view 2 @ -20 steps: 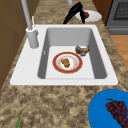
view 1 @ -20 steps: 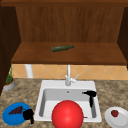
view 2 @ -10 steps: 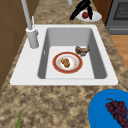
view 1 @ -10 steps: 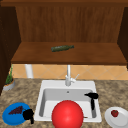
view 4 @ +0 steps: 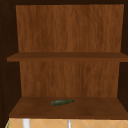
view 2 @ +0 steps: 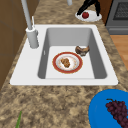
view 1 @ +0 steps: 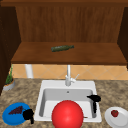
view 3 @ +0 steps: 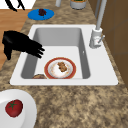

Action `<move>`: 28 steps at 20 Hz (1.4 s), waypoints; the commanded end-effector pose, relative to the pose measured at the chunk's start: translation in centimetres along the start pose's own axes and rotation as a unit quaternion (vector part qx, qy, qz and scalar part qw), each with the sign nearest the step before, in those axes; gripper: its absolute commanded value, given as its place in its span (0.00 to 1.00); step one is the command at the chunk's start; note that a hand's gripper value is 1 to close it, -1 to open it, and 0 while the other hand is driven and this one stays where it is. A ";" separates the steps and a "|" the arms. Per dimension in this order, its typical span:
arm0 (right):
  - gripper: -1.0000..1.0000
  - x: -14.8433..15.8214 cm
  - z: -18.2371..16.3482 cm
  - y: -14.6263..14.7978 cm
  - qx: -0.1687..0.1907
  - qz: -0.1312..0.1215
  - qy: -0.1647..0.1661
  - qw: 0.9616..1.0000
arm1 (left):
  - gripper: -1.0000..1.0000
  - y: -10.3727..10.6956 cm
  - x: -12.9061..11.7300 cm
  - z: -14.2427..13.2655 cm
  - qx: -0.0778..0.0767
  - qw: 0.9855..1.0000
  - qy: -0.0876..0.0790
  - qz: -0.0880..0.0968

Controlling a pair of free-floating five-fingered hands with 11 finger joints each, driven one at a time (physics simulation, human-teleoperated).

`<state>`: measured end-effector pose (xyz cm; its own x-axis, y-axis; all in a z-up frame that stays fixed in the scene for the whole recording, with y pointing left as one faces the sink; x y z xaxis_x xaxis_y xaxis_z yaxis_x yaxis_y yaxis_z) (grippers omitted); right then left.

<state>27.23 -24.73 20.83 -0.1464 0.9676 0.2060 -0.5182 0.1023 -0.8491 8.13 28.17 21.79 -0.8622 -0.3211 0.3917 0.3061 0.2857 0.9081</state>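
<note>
Red-rimmed plate [view 3: 60,68] lies in sink [view 3: 105,75], right hand [view 3: 23,45] above.

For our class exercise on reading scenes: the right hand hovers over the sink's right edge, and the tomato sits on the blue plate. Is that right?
Not quite. The tomato sits on the white plate, as the right side view shows; the blue plate holds grapes. The right hand does hover over the sink's right edge.
</note>
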 end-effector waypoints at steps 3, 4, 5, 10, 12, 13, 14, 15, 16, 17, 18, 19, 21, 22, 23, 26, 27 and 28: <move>0.00 0.7 3.1 0.6 -0.017 -0.014 0.035 0.999 | 0.50 0.0 0.0 0.0 0.000 1.000 0.000 0.000; 0.00 0.8 3.6 0.9 -0.017 -0.014 0.040 0.999 | 0.50 0.0 0.0 0.0 0.000 1.000 0.000 0.000; 0.00 0.9 4.2 1.2 -0.018 -0.013 0.043 0.999 | 0.50 0.0 0.0 0.0 0.000 1.000 0.000 0.000; 0.00 1.3 7.1 2.7 -0.042 -0.001 0.043 0.998 | 0.50 0.0 0.0 0.0 0.000 1.000 0.000 0.000; 0.00 1.5 8.2 3.3 -0.050 0.001 0.046 0.998 | 0.50 0.0 0.0 0.0 0.000 1.000 0.000 0.000; 0.00 1.6 8.8 3.7 -0.054 0.001 0.046 0.997 | 0.50 0.0 0.0 0.0 0.000 1.000 0.000 0.000; 0.00 1.7 9.3 4.0 -0.058 0.002 0.047 0.997 | 0.50 0.0 0.0 0.0 0.000 1.000 0.000 0.000; 0.00 1.8 9.9 4.4 -0.060 0.002 0.048 0.997 | 0.50 0.0 0.0 0.0 0.000 1.000 0.000 0.000; 0.00 1.9 10.5 4.7 -0.063 0.003 0.050 0.997 | 0.50 0.0 0.0 0.0 0.000 1.000 0.000 0.000; 0.00 2.0 11.0 5.0 -0.067 0.002 0.053 0.996 | 0.50 0.0 0.0 0.0 0.000 1.000 0.000 0.000; 0.00 2.1 11.5 5.3 -0.071 0.002 0.054 0.996 | 0.50 0.0 0.0 0.0 0.000 1.000 0.000 0.000; 0.00 2.2 12.0 5.6 -0.075 0.003 0.055 0.996 | 0.50 0.0 0.0 0.0 0.000 1.000 0.000 0.000; 0.00 2.5 12.9 6.2 -0.082 0.004 0.060 0.995 | 0.50 0.0 0.0 0.0 0.000 1.000 0.000 0.000; 0.00 2.5 13.3 6.6 -0.081 0.003 0.063 0.995 | 0.50 0.0 0.0 0.0 0.000 1.000 0.000 0.000; 0.00 2.4 13.3 7.0 -0.072 0.003 0.060 0.996 | 0.50 0.0 0.0 0.0 0.000 1.000 0.000 0.000; 0.00 2.6 14.2 7.2 -0.070 0.007 0.057 0.996 | 0.50 0.0 0.0 0.0 0.000 1.000 0.000 0.000; 0.00 2.2 14.0 6.9 -0.076 0.004 0.054 0.996 | 0.50 0.0 0.0 0.0 0.000 1.000 0.000 0.000; 0.00 2.3 13.7 7.0 -0.065 0.005 0.059 0.996 | 0.50 0.0 0.0 0.0 0.000 1.000 0.000 0.000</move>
<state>11.52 -24.79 21.96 -0.0777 0.9863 0.1455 -0.4085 0.1017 -0.9071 8.13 28.17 21.79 -0.8622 -0.3211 0.3917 0.3061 0.2857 0.9081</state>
